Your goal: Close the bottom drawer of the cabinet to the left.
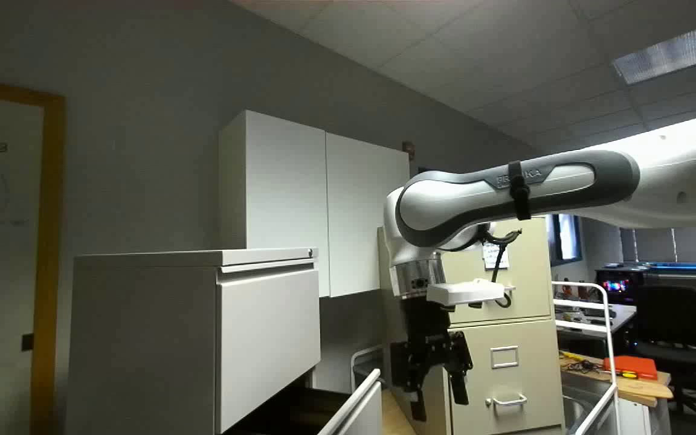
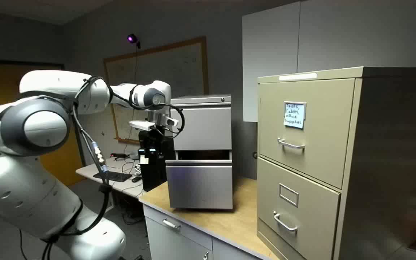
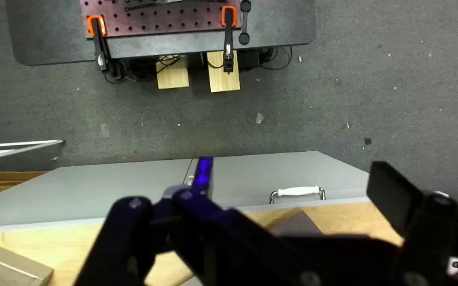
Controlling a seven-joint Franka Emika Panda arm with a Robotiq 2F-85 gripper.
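**Bottom drawer off to one side of my fingers, its face turned my way**

My gripper hangs pointing down, its fingers spread wide with nothing between them. Nearest is the drawer's top rim: in an exterior view it stands left of my fingertips, a gap showing between. From in front, in an exterior view, the drawer front lies to the right of my gripper and lower; my tips are too dark there to make out, so I cannot tell whether they hang above or below the rim. I judge myself out before the drawer, toward one end. Its long edge runs level across; the push must go square to that, under the upper drawer and into the cabinet beyond. The next move, I think, calls for coming across to the middle of that face, then straight in; shoving at one end could make it bind. Farther off, behind my fingers, stand a beige filing cabinet and white wall cupboards.
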